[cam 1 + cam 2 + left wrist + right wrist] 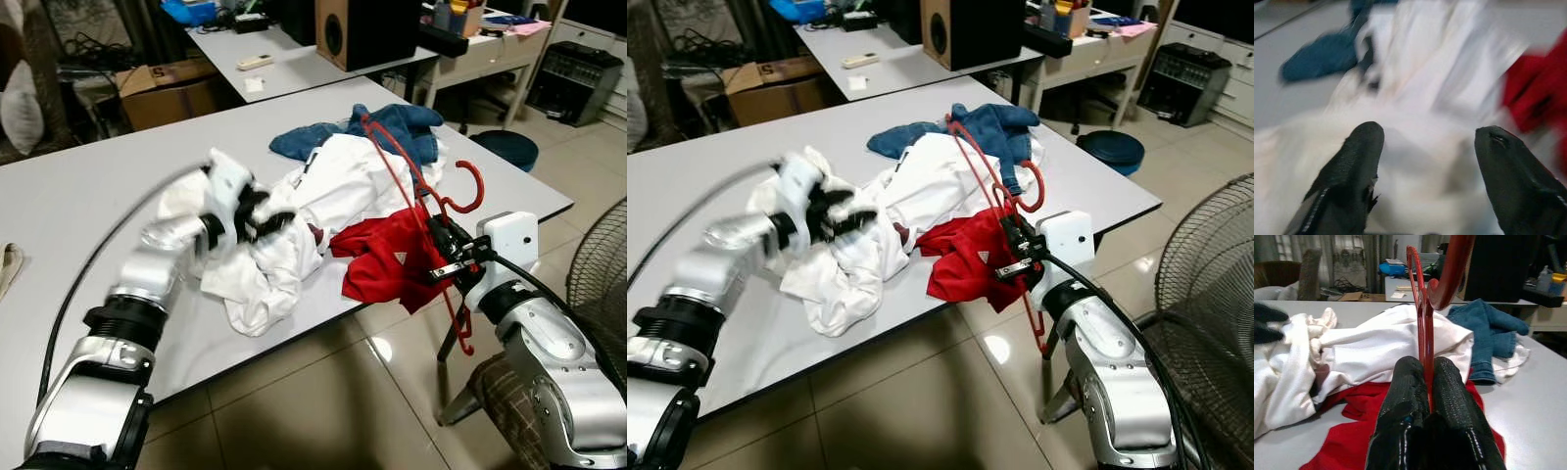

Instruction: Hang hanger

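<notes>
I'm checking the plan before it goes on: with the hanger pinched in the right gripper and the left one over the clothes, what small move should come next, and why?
Probably close the left gripper on the white garment. Its fingers stand open right over that cloth, while the right gripper is shut on the red hanger, ready to receive it.

left claw: motion-blurred | white garment: smeared, possibly a shirt

Both arms are silver with black joint rings. White housings sit just behind the left gripper and right gripper, each with two long, textured black fingers; black cables trail rearward.
</notes>
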